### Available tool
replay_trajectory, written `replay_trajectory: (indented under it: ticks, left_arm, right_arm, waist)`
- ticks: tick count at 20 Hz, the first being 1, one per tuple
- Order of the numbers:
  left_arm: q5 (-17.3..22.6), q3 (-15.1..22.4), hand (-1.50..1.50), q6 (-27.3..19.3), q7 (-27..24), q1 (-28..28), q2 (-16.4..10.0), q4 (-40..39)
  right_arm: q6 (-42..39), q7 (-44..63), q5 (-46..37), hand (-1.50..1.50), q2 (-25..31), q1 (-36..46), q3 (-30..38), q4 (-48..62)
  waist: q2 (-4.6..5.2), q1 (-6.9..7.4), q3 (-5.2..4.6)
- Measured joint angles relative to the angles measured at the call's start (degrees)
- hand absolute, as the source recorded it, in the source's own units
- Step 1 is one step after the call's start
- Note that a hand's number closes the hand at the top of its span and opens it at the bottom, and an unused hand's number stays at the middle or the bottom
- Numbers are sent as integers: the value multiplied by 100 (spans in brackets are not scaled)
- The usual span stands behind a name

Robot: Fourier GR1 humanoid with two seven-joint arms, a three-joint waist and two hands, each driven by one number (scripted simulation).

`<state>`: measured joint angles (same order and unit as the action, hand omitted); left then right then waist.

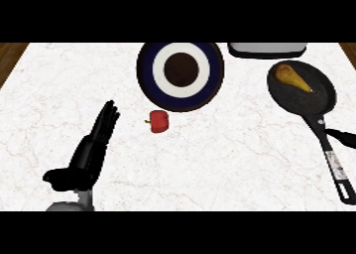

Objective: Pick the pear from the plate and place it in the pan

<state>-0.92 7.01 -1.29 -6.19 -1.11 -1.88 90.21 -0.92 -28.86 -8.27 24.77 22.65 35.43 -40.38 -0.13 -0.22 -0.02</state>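
left robot hand (92, 144) released, right robot hand (346, 139) we cannot tell; it could bump the black frying pan (314, 101) holding our yellow-brown pear (292, 78).

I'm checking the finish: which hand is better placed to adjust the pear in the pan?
Right, probably: the right hand shows beside the pan handle, near the pear; the left hand lies far across the counter.

The right hand (349, 140) (a black sliver) is cut off by the right edge.
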Motion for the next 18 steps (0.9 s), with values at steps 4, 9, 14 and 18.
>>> replay_trajectory:
  ticks: [4,9,14,18]
  left_arm:
    - [45,-111,0,92,83,-207,-24,-112]
    - [-30,-30,0,98,195,-39,18,128]
    - [-45,9,0,72,34,55,63,83]
    - [-54,6,0,50,25,-4,84,-1]
  right_arm:
    - [51,200,126,-150,-149,-404,-246,-560]
    - [230,375,221,-150,-102,-659,-447,-868]
    - [304,645,270,-150,-109,-942,-650,-1323]
    - [499,604,193,-150,8,-943,-723,-1290]
  waist:
    - [4,5,-1]
    - [9,25,1]
    - [9,22,0]
    - [14,28,3]
